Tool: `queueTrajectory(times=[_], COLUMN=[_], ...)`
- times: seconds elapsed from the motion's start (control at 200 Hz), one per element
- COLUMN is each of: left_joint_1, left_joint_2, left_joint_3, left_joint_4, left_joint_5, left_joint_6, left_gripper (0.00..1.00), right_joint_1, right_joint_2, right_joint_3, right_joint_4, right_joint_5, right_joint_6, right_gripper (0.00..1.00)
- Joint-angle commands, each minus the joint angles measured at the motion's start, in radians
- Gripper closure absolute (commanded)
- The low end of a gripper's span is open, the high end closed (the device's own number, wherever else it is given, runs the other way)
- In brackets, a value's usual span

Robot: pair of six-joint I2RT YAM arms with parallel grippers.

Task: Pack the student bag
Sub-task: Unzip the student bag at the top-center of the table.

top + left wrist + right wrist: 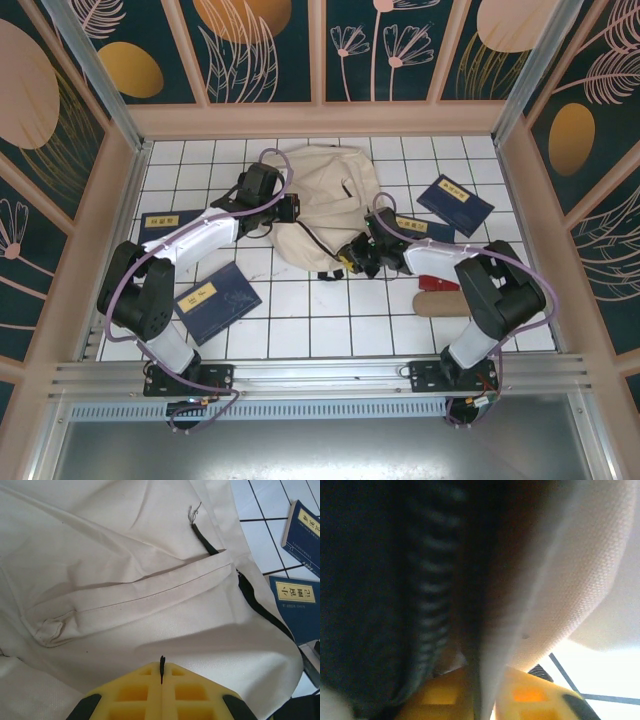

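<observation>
Our left gripper [161, 674] has its two yellow fingers pressed tight together. A thin black tab [161, 662] sticks up between them. We think it is a zipper pull, but it is too small to be sure. Our right gripper [482, 692] is pinching too. A fold of cream cloth runs down between its yellow fingers, right beside the dark zipper teeth [427, 595].

Both hold the student bag [320, 195], which lies floppy in the middle of the white tiled table [330, 320], toward the back, between our two arms. We think one side is held so the soft bag cannot slide. Then the other side can pull, and the zipper can run open.

The navy books [217, 300] lie around the bag on the tiles. We guess they wait there because the bag must open first.
</observation>
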Motion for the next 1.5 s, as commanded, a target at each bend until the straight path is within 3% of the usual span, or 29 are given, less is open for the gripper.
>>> queueTrajectory(times=[0.0, 0.15, 0.3, 0.43, 0.56, 0.651, 1.056, 1.286, 1.496], left_joint_1=[0.006, 0.007, 0.006, 0.005, 0.005, 0.005, 0.005, 0.005, 0.005], left_joint_2=[-0.029, -0.015, 0.013, 0.041, 0.107, 0.138, 0.122, 0.099, 0.1], left_joint_3=[-0.004, -0.001, -0.021, -0.027, 0.005, 0.033, 0.032, 0.01, 0.009], left_joint_4=[0.031, 0.047, 0.119, 0.178, 0.188, 0.179, 0.142, 0.158, 0.159], left_joint_5=[-0.013, 0.036, 0.121, 0.152, 0.156, 0.153, 0.106, 0.104, 0.108], left_joint_6=[-0.007, -0.001, -0.036, -0.073, -0.077, -0.07, -0.046, -0.055, -0.058], left_gripper=[1.0, 1.0, 1.0, 1.0, 1.0, 1.0, 1.0, 1.0, 1.0], right_joint_1=[-0.032, -0.149, -0.234, -0.225, -0.226, -0.221, -0.157, -0.052, -0.021], right_joint_2=[0.007, 0.021, 0.087, 0.082, 0.025, -0.006, -0.099, -0.021, 0.041], right_joint_3=[0.063, 0.087, 0.144, 0.16, 0.135, 0.12, 0.055, 0.137, 0.237], right_joint_4=[-0.107, -0.2, -0.213, -0.172, -0.149, -0.145, -0.042, 0.043, -0.018], right_joint_5=[0.082, 0.171, 0.077, -0.032, -0.051, -0.074, -0.098, -0.006, 0.061], right_joint_6=[-0.14, -0.489, -0.644, -0.547, -0.421, -0.357, -0.118, 0.061, 0.149], right_gripper=[0.91, 0.91, 0.9, 0.84, 0.68, 0.63, 0.54, 0.54, 0.52])
